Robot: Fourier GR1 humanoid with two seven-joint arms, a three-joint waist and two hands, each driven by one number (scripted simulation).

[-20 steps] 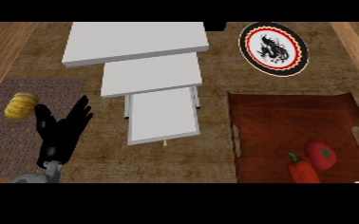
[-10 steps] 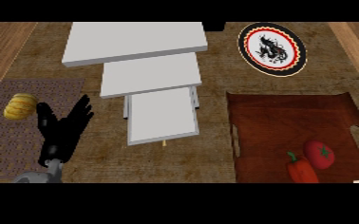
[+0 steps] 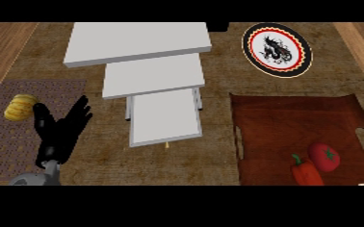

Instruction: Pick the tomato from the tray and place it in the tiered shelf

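Wooden counter [image 3: 220, 84], white tiered shelf [image 3: 153, 84], glossy round tomato [image 3: 324, 156]

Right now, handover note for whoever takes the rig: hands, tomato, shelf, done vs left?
Left hand: open, fingers up, resting at lower left, holding nothing.
Right hand: not in view.
Tomato: in the brown tray, near its lower right corner, beside a red pepper.
Tiered shelf: white, centre of the counter, nothing on the tiers that show.
Done: nothing.
Left: grasp the tomato, carry it left, set it on the shelf.
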